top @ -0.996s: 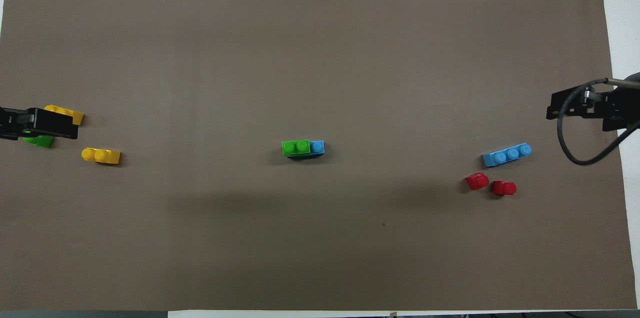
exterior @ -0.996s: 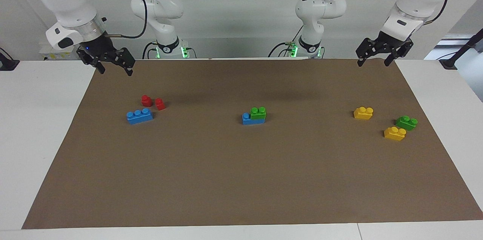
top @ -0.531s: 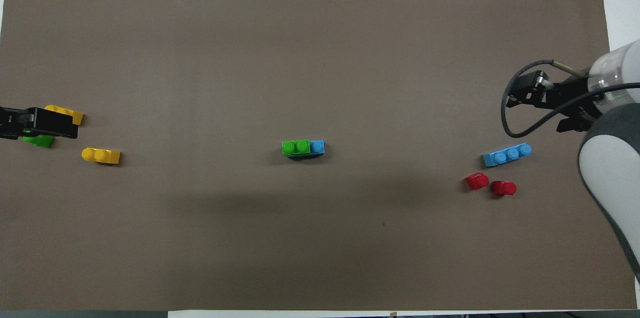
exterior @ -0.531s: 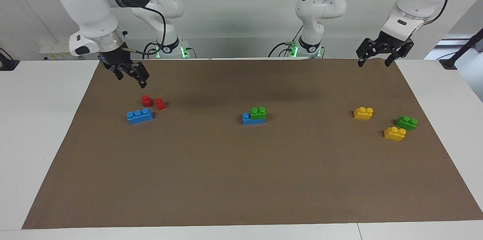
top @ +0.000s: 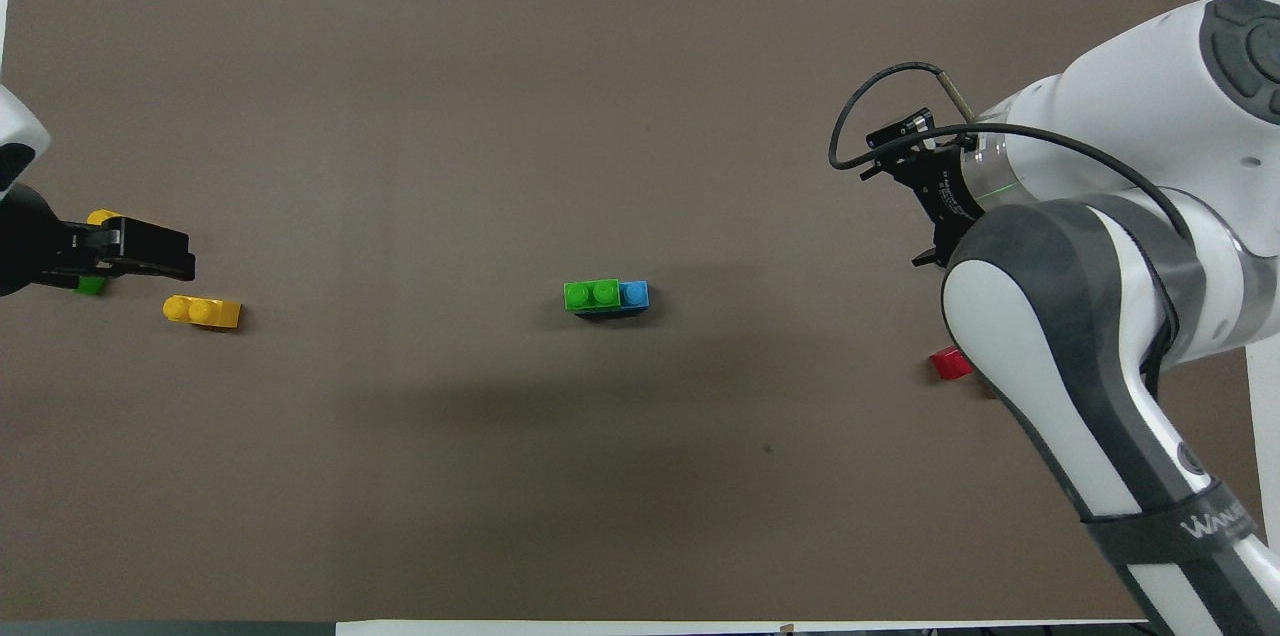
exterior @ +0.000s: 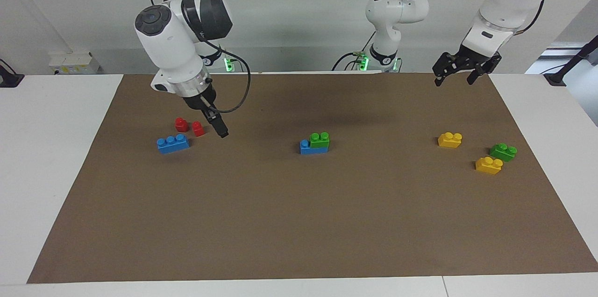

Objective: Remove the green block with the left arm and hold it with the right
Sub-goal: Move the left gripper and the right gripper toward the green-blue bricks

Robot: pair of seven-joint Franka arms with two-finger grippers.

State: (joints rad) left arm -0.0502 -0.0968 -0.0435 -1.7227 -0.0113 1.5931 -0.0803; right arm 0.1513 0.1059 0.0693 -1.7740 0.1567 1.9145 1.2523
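Observation:
The green block [exterior: 320, 139] is a two-stud brick stacked on one end of a blue brick [exterior: 307, 149] at the middle of the brown mat; it also shows in the overhead view [top: 591, 294]. My right gripper [exterior: 222, 132] hangs well above the mat beside the red blocks, well short of the stack, turned edge-on. My left gripper [exterior: 452, 80] is open and empty, raised over the mat's edge by the robots at the left arm's end. It also shows in the overhead view [top: 160, 256].
Another green two-stud brick [exterior: 503, 152] and two yellow bricks [exterior: 450, 139] [exterior: 488, 165] lie toward the left arm's end. A blue three-stud brick [exterior: 173, 143] and two red blocks [exterior: 181, 124] [exterior: 198, 128] lie toward the right arm's end.
My right arm has swung in from the mat's corner toward the middle, and its gripper has dropped and turned beside the red blocks. My left gripper has shifted slightly.

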